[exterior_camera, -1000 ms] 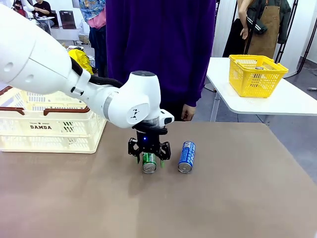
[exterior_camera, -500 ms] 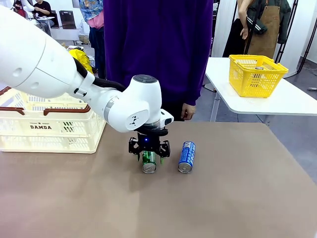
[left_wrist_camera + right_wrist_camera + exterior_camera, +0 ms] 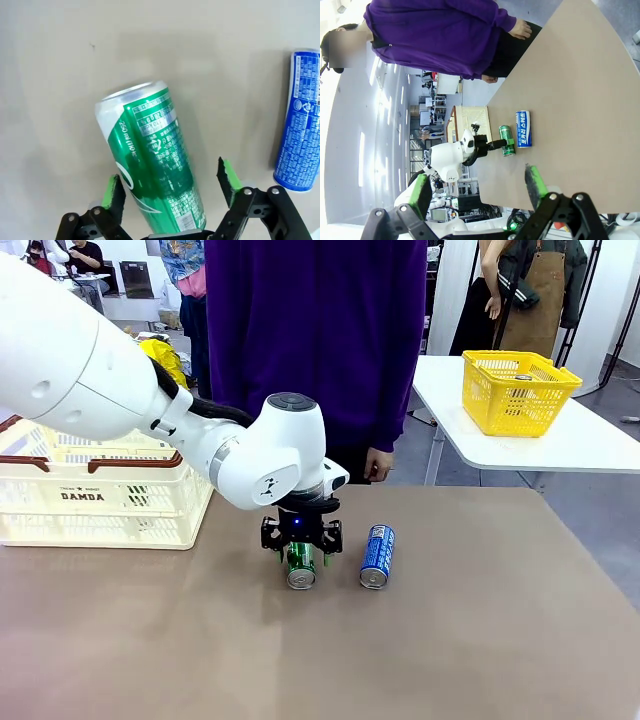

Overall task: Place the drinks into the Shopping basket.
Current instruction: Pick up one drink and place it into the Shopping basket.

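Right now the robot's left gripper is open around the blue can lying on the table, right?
Not quite: the colour is wrong. The left gripper is open around the green can, which lies on its side on the table. The blue can lies beside it, outside the fingers. The left wrist view shows this.

Green can (image 3: 301,567) and blue can (image 3: 377,556) lying outside the Shopping basket (image 3: 90,502)
Both are being seen on their sides on the table (image 3: 480,640), near each other, silver ends nearest; the cream slatted basket is being seen well apart.
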`<state>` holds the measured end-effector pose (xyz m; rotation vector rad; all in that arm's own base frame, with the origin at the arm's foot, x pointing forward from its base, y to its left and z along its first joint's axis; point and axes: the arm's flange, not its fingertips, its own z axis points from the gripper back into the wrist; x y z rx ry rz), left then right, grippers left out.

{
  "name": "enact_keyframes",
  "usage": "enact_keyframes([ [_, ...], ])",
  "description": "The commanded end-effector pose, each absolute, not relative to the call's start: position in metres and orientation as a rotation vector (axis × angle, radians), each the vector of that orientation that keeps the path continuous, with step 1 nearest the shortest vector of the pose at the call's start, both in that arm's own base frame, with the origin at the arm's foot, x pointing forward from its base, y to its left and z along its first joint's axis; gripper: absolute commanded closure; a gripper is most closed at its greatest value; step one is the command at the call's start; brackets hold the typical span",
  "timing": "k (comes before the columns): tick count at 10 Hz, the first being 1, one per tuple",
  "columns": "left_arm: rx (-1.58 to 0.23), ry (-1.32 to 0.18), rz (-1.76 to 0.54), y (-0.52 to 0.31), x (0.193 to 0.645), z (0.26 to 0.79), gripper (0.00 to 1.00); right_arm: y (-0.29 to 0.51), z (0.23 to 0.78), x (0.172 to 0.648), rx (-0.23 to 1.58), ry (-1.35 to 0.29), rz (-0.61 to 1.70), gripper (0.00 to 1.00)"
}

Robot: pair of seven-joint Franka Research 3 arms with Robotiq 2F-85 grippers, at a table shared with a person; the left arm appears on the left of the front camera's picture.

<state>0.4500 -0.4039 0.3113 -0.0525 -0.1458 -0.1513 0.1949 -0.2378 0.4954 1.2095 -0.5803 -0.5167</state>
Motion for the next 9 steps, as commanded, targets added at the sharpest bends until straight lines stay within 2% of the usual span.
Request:
enact_keyframes([
  [1,0.014,-0.19,-0.114,-0.4072,0.4481,0.3072,1.0,-0.2394,0.4971,0.1966,1.223,-0.611,-0.495,0.0],
  [9,0.024,-0.196,-0.09,-0.4042,0.4492,0.3093,1.0,-0.2394,0.4971,0.1966,1.223,-0.611,-0.495,0.0],
])
